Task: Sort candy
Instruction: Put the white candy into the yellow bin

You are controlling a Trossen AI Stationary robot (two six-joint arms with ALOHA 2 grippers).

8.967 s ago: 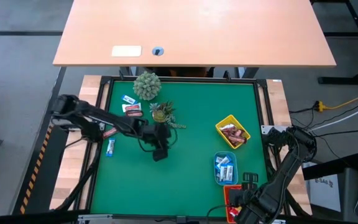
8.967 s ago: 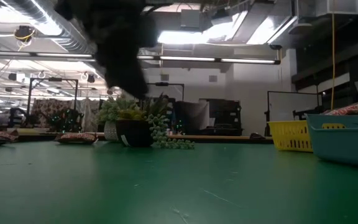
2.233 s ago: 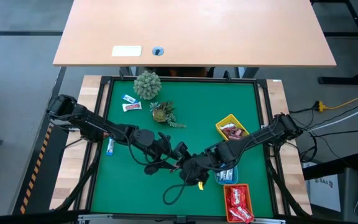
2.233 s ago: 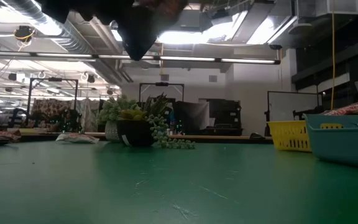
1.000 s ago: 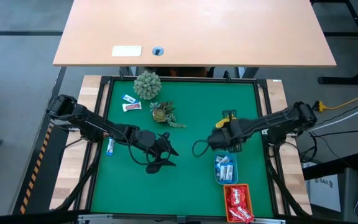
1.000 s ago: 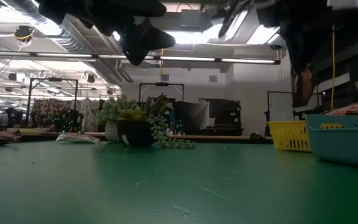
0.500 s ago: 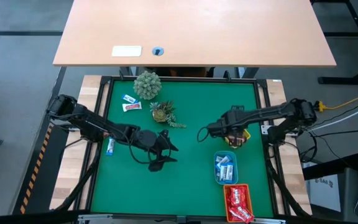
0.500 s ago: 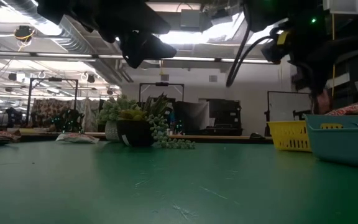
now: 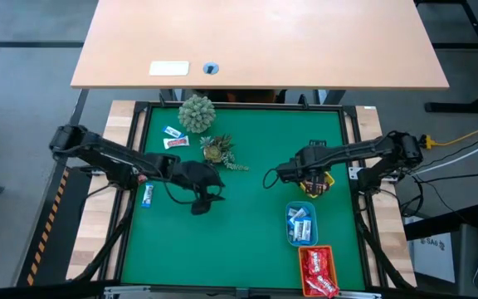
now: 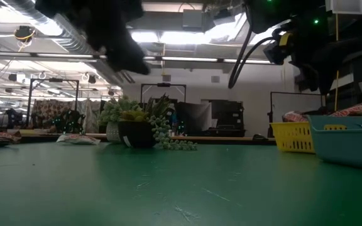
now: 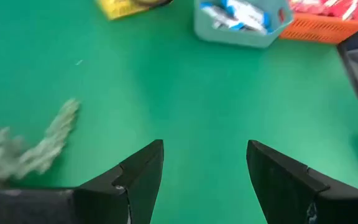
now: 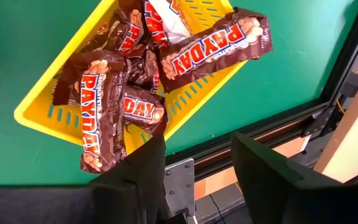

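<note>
Several brown candy bars (image 12: 129, 93) lie in the yellow tray (image 12: 42, 112) at the table's right. My right gripper (image 12: 197, 180) hangs open just above that tray (image 9: 328, 184), touching nothing. My left gripper (image 11: 204, 180) is open over bare green mat near the table's middle (image 9: 208, 196), with nothing between its fingers. Loose candy stays on the mat at the far left: a blue-and-white piece (image 9: 172, 132), a reddish one (image 9: 176, 143) and another blue-and-white one (image 9: 147, 196) by the left edge. Blue-and-white candy fills the blue tray (image 9: 299, 224); red packets fill the orange tray (image 9: 317, 271).
Two small green plants (image 9: 196, 112) (image 9: 216, 150) stand at the far left of the mat, the nearer one close to my left arm. The frame's black rail (image 12: 278, 134) runs just beyond the yellow tray. The mat's near left part is bare.
My right gripper has gone toward the far edge and over the yellow tray and let go of a brown bar, which has dropped into the tray. My left gripper has risen a little.
</note>
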